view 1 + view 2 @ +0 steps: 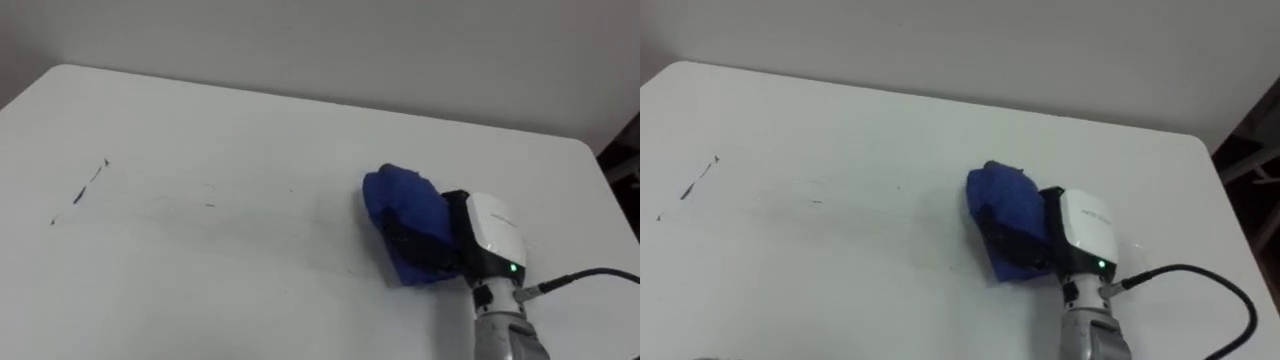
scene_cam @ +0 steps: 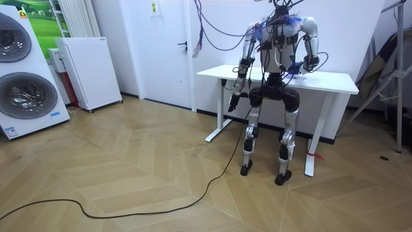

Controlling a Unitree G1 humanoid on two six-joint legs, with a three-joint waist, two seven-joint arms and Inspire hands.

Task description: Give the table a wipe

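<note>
Blue cloth (image 1: 403, 203), white table (image 1: 200, 285)

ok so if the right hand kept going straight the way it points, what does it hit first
The blue cloth, right against the right hand. Past that only bare white table up to its far edge, though depth is hard to judge.

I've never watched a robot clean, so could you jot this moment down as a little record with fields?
place: robot stands at a white table
right hand: rests on a bunched blue cloth, on the table's right half
left hand: hangs low beside the table
dirt: thin dark marks near the table's left end, well apart from the cloth
</note>
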